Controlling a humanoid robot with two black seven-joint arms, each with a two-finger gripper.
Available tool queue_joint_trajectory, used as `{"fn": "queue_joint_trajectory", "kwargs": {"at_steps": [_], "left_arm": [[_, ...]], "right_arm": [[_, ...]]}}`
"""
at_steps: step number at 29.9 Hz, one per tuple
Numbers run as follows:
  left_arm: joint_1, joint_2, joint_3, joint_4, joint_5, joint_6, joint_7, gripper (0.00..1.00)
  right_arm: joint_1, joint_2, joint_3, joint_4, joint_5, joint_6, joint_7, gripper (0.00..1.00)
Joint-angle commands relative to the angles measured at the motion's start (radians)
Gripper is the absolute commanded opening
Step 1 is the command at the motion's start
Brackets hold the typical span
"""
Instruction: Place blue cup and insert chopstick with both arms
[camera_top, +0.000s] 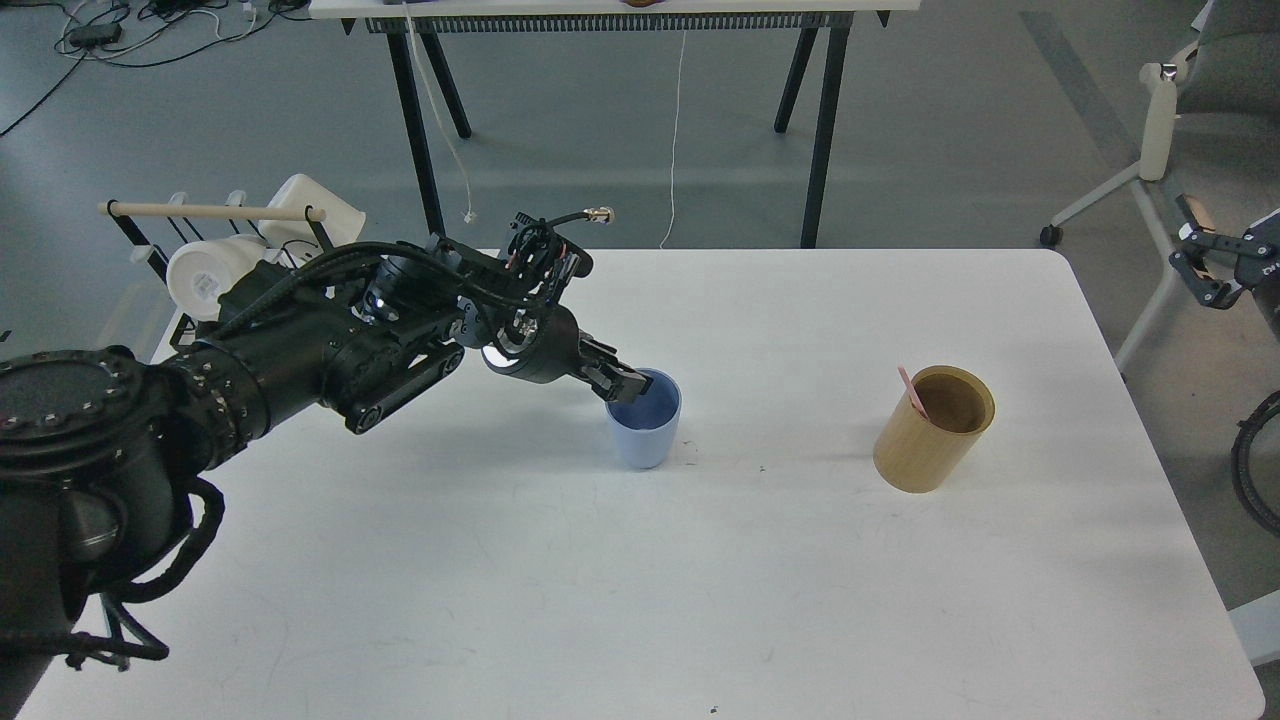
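The blue cup (645, 432) stands upright on the white table (700, 560), left of the middle. My left gripper (622, 383) is at the cup's left rim, with one finger inside and one outside. Its fingers look slightly spread and open. A pinkish-red chopstick (909, 391) leans inside the tan bamboo cylinder (930, 440) at the right of the table, with only its top end showing. My right gripper (1195, 252) is off the table at the far right edge, open and empty.
A black wire rack with a pale wooden dowel (210, 211) and white cups (215, 275) stands at the table's far left corner, behind my left arm. A chair (1165, 110) stands on the floor beyond the table's right side.
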Motion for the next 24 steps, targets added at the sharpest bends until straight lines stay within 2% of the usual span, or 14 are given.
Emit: {"fn": "queue_joint_trajectory", "kwargs": {"at_steps": [1, 6, 12, 16, 20, 22, 24], "left_arm": [[0.004, 0.053, -0.079, -0.001, -0.187, -0.007, 0.000, 0.97], [0.041, 0.101, -0.162, -0.001, -0.556, -0.007, 0.000, 0.98], [0.047, 0.109, -0.180, 0.002, -0.958, -0.007, 0.000, 0.99], [0.044, 0.107, -0.196, 0.005, -1.172, -0.007, 0.000, 0.99], [0.038, 0.109, -0.199, 0.005, -1.264, -0.007, 0.000, 0.99], [0.040, 0.115, -0.197, 0.005, -1.264, -0.007, 0.000, 0.99], [0.046, 0.116, -0.197, 0.005, -1.264, -0.007, 0.000, 0.99]], "right_arm": [[0.010, -0.042, -0.012, 0.088, -0.290, 0.000, 0.000, 0.99], [0.007, -0.209, -0.010, 0.293, -0.580, 0.000, 0.000, 0.99], [0.004, -0.408, -0.010, 0.543, -0.921, -0.005, 0.000, 0.99], [-0.007, -0.453, -0.026, 0.627, -1.272, -0.281, 0.000, 0.99], [-0.007, -0.451, -0.098, 0.627, -1.548, -0.556, 0.000, 0.99], [-0.007, -0.450, -0.124, 0.630, -1.621, -0.648, 0.000, 0.99], [-0.007, -0.444, -0.157, 0.634, -1.676, -0.677, 0.000, 0.99]]}}
